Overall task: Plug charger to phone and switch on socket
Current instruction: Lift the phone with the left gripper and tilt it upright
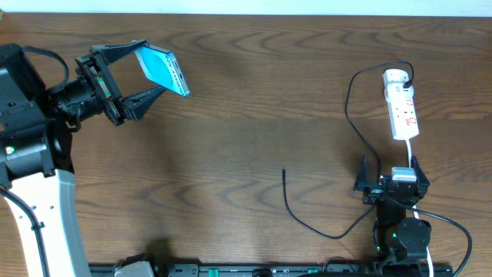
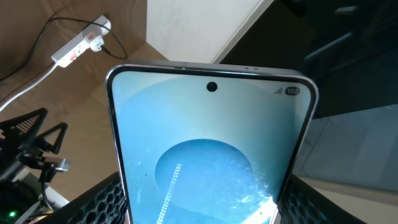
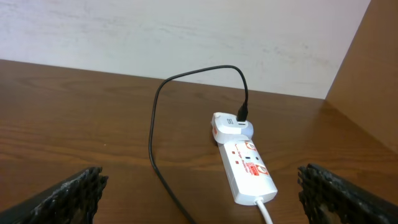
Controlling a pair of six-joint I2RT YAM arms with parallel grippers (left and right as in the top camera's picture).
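Observation:
My left gripper (image 1: 146, 75) is shut on the phone (image 1: 163, 70) and holds it above the table at the far left, tilted; its light-blue screen with a darker circle fills the left wrist view (image 2: 208, 155). The black charger cable (image 1: 350, 108) runs from a white plug on the socket (image 1: 401, 104) at the right, down to its free tip (image 1: 283, 171) lying on the table mid-front. My right gripper (image 1: 390, 173) is open and empty, just in front of the socket (image 3: 245, 163), with the cable (image 3: 154, 124) ahead of it.
The socket's white cord (image 1: 406, 150) runs toward the right arm's base (image 1: 401, 231). The right arm (image 2: 28, 149) and the socket (image 2: 81, 43) show in the left wrist view. A pale wall (image 3: 186, 31) stands behind the table.

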